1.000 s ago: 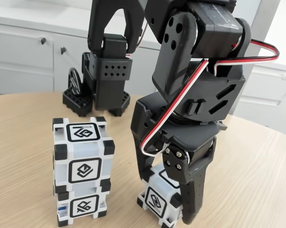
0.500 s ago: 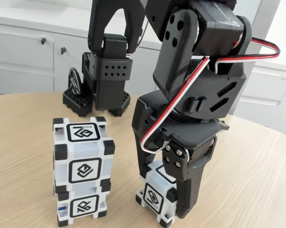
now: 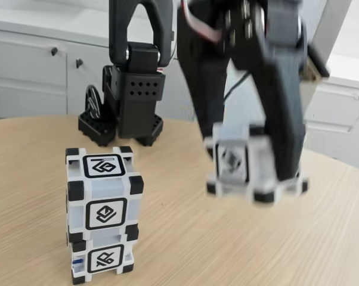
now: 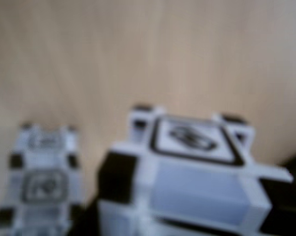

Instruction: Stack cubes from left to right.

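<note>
Two white cubes with black corners stand stacked on the left of the wooden table, the upper cube (image 3: 103, 192) on the lower cube (image 3: 102, 260). A third cube (image 3: 232, 162), blurred by motion, hangs in the air to the right of the stack, about level with the stack's top. My black gripper (image 3: 251, 165) comes down from above and is shut on it, one finger on each side. In the wrist view the held cube (image 4: 187, 172) is large at the bottom, and the stack (image 4: 44, 182) lies to its left on the table below.
The arm's black base (image 3: 129, 104) stands at the back of the table behind the stack. White cabinets (image 3: 30, 65) run along the wall. The round table's edge (image 3: 340, 165) curves away at the right. Bare wood lies between the stack and the held cube.
The gripper, shut on the right cube down on the table, has lifted it well clear of the surface and slightly right. The two-cube stack has not moved.
</note>
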### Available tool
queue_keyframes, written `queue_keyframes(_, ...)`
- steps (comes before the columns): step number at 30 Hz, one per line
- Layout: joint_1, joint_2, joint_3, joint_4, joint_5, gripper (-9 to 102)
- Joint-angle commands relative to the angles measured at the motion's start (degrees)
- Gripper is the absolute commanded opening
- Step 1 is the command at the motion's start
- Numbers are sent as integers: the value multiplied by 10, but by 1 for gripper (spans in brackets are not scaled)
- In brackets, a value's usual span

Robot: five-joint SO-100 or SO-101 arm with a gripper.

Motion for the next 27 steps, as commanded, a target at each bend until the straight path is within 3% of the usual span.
queue_keyframes(1,6,69,-16,41,4,14)
queue_keyframes(6,-3,131,-17,134,6,14)
queue_keyframes(14,4,185,-83,201,27,14)
queue_keyframes(27,10,175,-139,207,64,13)
